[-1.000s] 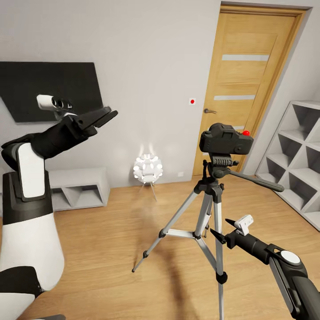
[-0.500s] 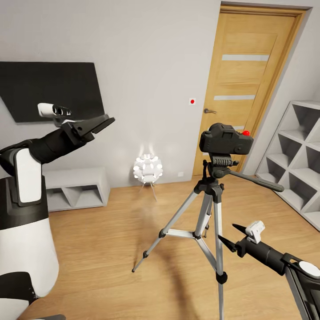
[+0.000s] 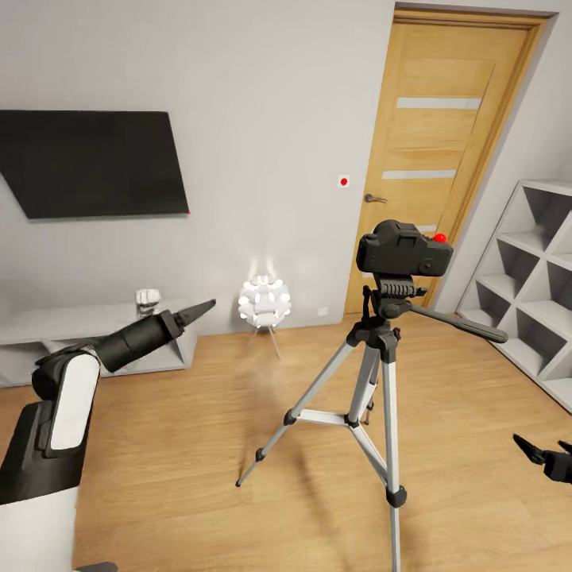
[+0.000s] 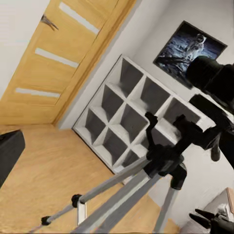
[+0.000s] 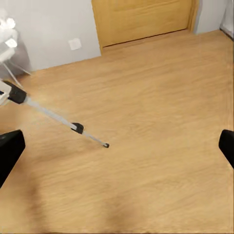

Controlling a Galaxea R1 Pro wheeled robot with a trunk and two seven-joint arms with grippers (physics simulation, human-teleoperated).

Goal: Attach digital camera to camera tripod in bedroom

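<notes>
Digital camera [image 3: 403, 248] sits on the black pan head of the camera tripod [image 3: 373, 381], red button up, in front of the wooden door [image 3: 441, 151]; no gripper touches it. Tripod stands upright on the light wood floor [image 3: 199, 445], three silver legs spread, long black handle pointing toward the white cube shelf [image 3: 532, 278] at the bedroom's right wall. Left gripper [image 3: 195, 310] is low, well left of the tripod, near the low grey bench under the wall TV [image 3: 95, 163]; cannot tell whether its fingers are parted or together. Right gripper [image 3: 544, 454] shows at the right edge of the head view, tips parted, holding nothing; in the right wrist view its two fingertips sit wide apart over bare floor, one tripod foot [image 5: 105, 145] between them. Left wrist view takes in the tripod head [image 4: 168, 158], shelf and astronaut poster [image 4: 190, 46]. White globe lamp [image 3: 264, 302] glows by the wall.
</notes>
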